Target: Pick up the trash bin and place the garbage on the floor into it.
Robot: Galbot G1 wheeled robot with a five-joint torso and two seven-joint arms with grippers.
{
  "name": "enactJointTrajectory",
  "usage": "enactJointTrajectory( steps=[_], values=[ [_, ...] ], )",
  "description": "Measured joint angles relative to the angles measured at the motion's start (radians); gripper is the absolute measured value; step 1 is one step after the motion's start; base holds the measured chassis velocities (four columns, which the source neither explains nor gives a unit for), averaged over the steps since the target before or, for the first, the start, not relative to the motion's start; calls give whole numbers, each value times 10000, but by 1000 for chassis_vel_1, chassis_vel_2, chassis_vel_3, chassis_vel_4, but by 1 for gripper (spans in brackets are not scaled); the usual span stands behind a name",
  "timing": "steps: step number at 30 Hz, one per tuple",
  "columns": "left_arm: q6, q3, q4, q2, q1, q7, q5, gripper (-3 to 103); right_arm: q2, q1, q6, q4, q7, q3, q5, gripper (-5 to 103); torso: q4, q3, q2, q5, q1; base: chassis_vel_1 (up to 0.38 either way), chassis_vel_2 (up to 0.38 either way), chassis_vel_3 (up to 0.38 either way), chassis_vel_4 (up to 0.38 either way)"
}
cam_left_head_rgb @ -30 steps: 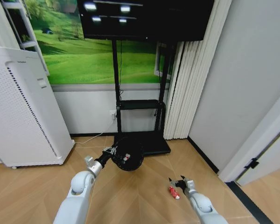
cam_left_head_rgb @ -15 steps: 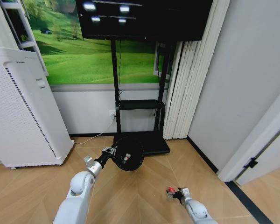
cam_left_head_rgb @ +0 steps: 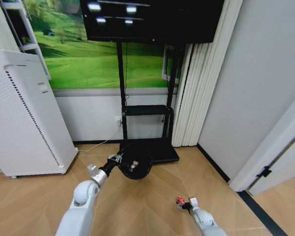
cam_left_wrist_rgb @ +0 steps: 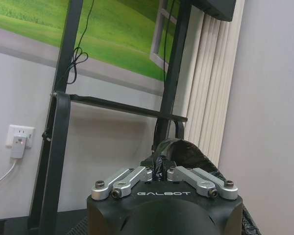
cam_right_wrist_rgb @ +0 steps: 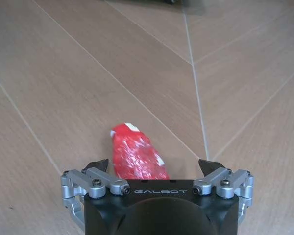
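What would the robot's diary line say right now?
left gripper: holding trash bin | right gripper: open around red wrapper | floor

This looks like an office or showroom corner rather than a home. A large dark screen (cam_left_head_rgb: 150,19) stands on a black wheeled stand (cam_left_head_rgb: 146,128) before a wall mural of green meadow (cam_left_head_rgb: 103,61), with a tall white air purifier (cam_left_head_rgb: 24,113) to the left. Plain grey walls (cam_left_head_rgb: 255,83), pale vertical blinds (cam_left_head_rgb: 191,93) and chevron wood-look flooring (cam_left_head_rgb: 137,206) complete it.

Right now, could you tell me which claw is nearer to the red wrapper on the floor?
Right. The right claw sits open around the wrapper; the left claw, shut on the bin, is held well away.
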Motion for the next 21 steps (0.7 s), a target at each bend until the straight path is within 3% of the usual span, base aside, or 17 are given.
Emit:
enactJointTrajectory(
  steps=[14,15,17,18,21],
  values=[
    [-4,-35,-133,87,-26,-2,-178,7,243,301,-25,-630,806,-22,32,101,0,0,1,-4,0,0,0,0,0],
    [-5,-29,-197,88,-32,-23,-203,7,260,318,-29,-633,805,-32,32,93,1,-1,1,-2,0,0,0,0,0],
    [-2,-26,-220,93,-40,-36,-215,7,263,324,-31,-636,803,-36,33,93,2,-1,1,-2,0,0,0,0,0],
    [4,-23,-234,97,-53,-46,-227,7,263,326,-30,-643,797,-40,33,82,2,-2,1,-2,0,0,0,0,0],
    [20,-18,-245,99,-62,-80,-231,7,256,329,-30,-653,782,-42,33,77,3,-2,2,-2,-1,0,0,0,0]
  ],
)
